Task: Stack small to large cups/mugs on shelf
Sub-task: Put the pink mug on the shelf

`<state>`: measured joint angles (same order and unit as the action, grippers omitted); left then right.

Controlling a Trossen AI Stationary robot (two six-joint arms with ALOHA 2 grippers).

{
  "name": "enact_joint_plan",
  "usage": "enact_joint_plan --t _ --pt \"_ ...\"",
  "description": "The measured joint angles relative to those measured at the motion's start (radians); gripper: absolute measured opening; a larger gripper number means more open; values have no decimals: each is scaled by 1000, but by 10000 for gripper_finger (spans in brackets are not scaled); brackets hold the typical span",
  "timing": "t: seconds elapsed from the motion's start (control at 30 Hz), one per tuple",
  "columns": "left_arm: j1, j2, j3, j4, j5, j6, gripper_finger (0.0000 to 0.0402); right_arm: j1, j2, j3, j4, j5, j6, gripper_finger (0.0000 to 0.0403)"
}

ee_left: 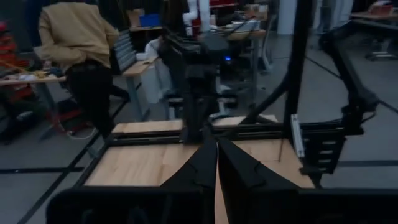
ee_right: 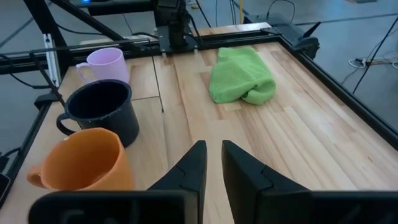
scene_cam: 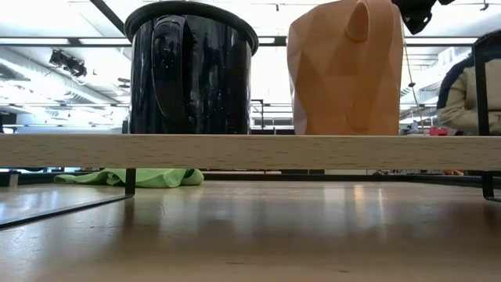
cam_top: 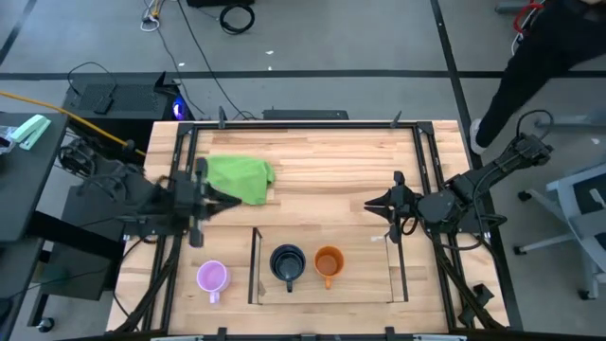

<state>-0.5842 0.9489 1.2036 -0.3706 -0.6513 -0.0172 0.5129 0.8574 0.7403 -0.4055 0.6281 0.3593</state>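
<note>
The black mug (cam_top: 287,262) and the orange mug (cam_top: 328,263) stand upright side by side on the wooden floor (cam_top: 365,282) of the shelf, at the near middle of the table. The light purple mug (cam_top: 211,278) stands on the table just left of the shelf's black left leg frame. My left gripper (cam_top: 237,201) hangs shut and level above the table, beside the green cloth, with nothing between its fingers (ee_left: 205,174). My right gripper (cam_top: 369,204) hovers beyond the shelf's far right part, open by a narrow gap (ee_right: 214,165), holding nothing.
A crumpled green cloth (cam_top: 241,176) lies on the table's far left part. Black frame rails (cam_top: 426,161) run along the table's sides. A person in dark clothes (cam_top: 535,57) stands past the far right corner, and the left wrist view shows a person in a tan jacket (ee_left: 74,37) beyond the table.
</note>
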Motion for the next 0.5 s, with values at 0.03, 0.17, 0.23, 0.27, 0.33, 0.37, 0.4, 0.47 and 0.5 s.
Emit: enact_joint_plan --t 0.03,0.17,0.23,0.27,0.33,0.37,0.4,0.47,0.5 --pt "0 -17 0 -27 -14 -5 22 0 0 0 2 0 -1 56" --pt "0 -73 0 -196 -117 -90 16 0 0 0 3 0 1 56" --pt "0 -94 0 -304 -196 -179 14 0 0 0 3 0 3 56" --pt "0 -101 0 -361 -236 -237 13 0 0 0 3 0 3 56" --pt "-3 -103 0 -466 -305 -357 12 0 0 0 3 -1 3 56" --pt "-8 -102 0 -514 -335 -407 13 0 0 0 3 -1 3 56" --pt "-16 -100 0 -561 -358 -454 13 0 0 0 3 -1 3 56" --pt "-38 -98 -6 -640 -415 -554 17 0 0 0 3 -1 4 56" --pt "-54 -100 -24 -652 -455 -594 19 0 0 0 3 -1 4 56"
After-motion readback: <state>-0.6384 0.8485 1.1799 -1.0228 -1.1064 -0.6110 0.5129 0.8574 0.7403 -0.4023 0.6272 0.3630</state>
